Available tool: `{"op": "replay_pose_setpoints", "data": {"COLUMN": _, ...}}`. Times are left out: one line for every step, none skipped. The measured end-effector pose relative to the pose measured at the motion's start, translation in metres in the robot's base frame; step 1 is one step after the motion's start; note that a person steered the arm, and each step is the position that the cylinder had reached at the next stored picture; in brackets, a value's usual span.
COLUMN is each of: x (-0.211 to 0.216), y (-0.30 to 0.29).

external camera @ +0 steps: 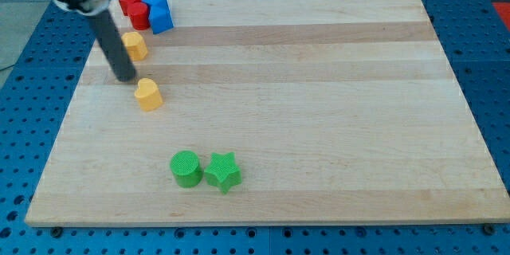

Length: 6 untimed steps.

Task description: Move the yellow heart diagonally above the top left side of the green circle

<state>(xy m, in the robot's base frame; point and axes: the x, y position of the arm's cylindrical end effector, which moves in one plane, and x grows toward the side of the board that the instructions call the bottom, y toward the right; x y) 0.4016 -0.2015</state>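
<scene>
Fingers absent: my tip [126, 78] stands beside yellow heart [148, 94] on wooden board [319, 88].

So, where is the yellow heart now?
The yellow heart lies at the view's left, just right of my tip, well above the green circle.

Yellow heart [148, 94], green circle [186, 168], green star [223, 172], striped pale wood board [319, 88], dark rod.

Two yellow blocks [148, 94] [135, 45], two green [186, 168] [223, 171], two red [131, 2] [140, 15], two blue [154, 1] [161, 17]
</scene>
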Motion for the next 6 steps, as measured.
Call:
{"op": "replay_pose_setpoints", "data": {"x": 0.069, "y": 0.029}}
{"op": "replay_pose_setpoints", "data": {"x": 0.1, "y": 0.032}}
{"op": "replay_pose_setpoints", "data": {"x": 0.061, "y": 0.024}}
{"op": "replay_pose_setpoints", "data": {"x": 0.015, "y": 0.023}}
{"op": "replay_pose_setpoints", "data": {"x": 0.0, "y": 0.069}}
{"op": "replay_pose_setpoints", "data": {"x": 0.038, "y": 0.087}}
